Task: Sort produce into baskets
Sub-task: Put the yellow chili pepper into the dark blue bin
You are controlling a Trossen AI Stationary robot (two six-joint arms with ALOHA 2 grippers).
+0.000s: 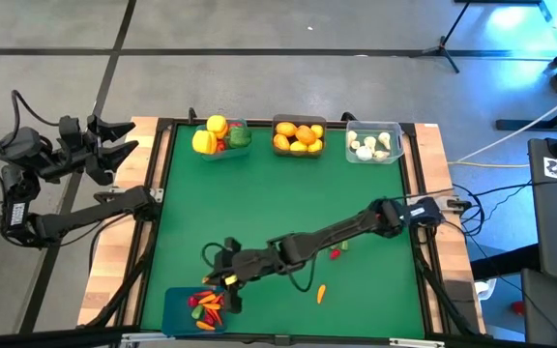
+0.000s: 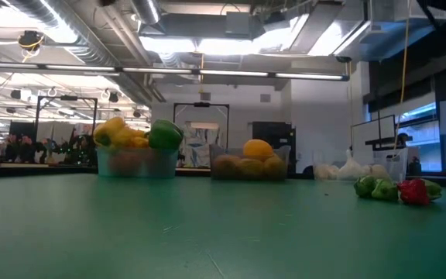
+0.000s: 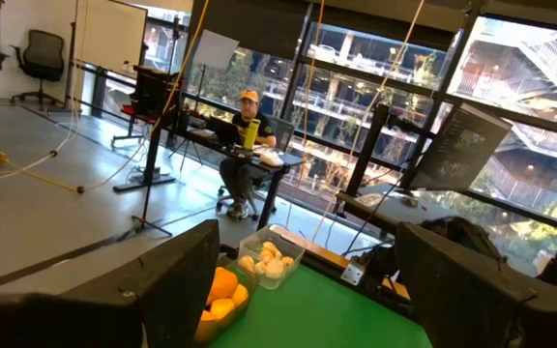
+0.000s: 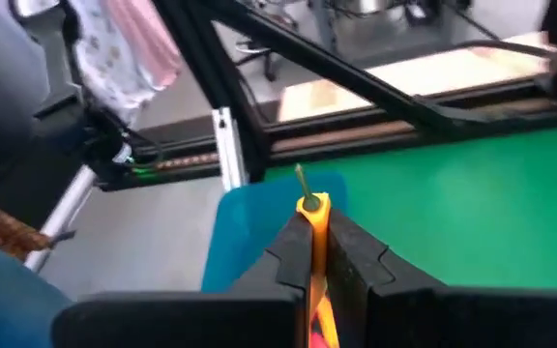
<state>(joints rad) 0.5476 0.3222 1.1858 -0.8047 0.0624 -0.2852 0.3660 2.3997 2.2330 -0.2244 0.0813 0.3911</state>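
Note:
My right gripper (image 1: 228,280) reaches across to the table's near left and is shut on an orange carrot (image 4: 313,227), just over the far edge of the opaque blue bin (image 1: 193,309). That bin holds red chillies and carrots. My left gripper (image 1: 114,145) is open and empty, off the table's far left corner. At the far edge stand the teal bin of peppers (image 1: 220,137), the dark grey bin of oranges (image 1: 299,135) and the clear bin of garlic (image 1: 373,143). A loose carrot (image 1: 321,293) and a red chilli (image 1: 336,253) lie on the mat. My right gripper pinches the carrot between its two fingers. The carrot lies along the fingers, and its top end with the green stem (image 4: 301,182) sticks out past the fingertips (image 4: 356,253). The arm comes from the table's right, slanting down. The carrot is lifted clear, above the blue bin (image 4: 249,232).
The table's black frame rail (image 4: 230,145) runs just beyond the blue bin. In the low view the chilli with green pieces (image 2: 397,189) lies at the right. The middle of the green mat (image 1: 278,203) is bare.

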